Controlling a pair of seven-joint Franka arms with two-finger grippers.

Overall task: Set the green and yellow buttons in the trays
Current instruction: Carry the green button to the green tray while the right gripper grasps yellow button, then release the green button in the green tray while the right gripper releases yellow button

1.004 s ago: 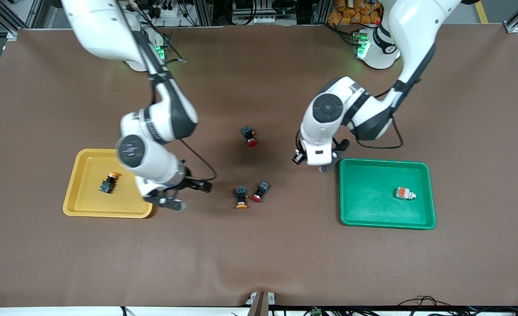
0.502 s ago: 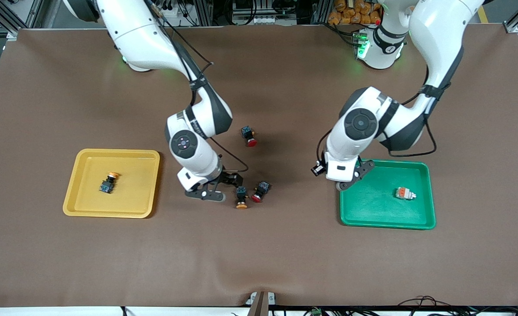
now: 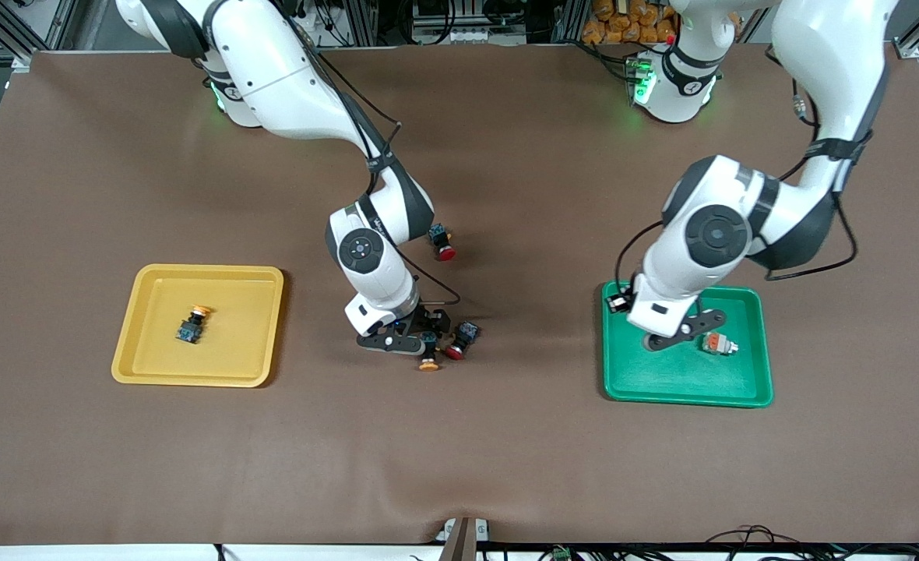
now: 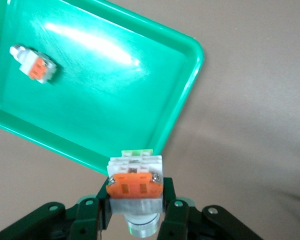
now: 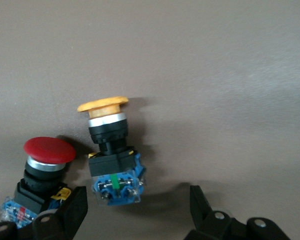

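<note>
Both arms have swung toward the left arm's end of the brown surface (image 3: 506,452) since a moment ago. The left end effector (image 3: 676,333) has moved from the edge of the shallow green plastic tray (image 3: 755,393) to a spot over the inside of it. It is bent down from the elbow and squeezes a whitish-grey push button with an orange block (image 4: 135,181) tight between its fingers. Another whitish-grey button with an orange block (image 3: 719,342) lies in the green tray, just beside that end effector.

The right arm reaches down near the middle of the surface. The right end effector (image 3: 405,341) is wide open and holds nothing. Its fingers (image 5: 202,202) sit on either side of a yellow-capped push button with a black and blue body (image 5: 111,155), which lies on the surface. A red-capped black button (image 5: 39,175) lies just beside it. Another red-capped button (image 3: 441,241) lies farther from the front camera.

The shallow yellow plastic tray (image 3: 144,370) sits toward the right arm's end, with one more yellow-capped button (image 3: 193,323) in it.
</note>
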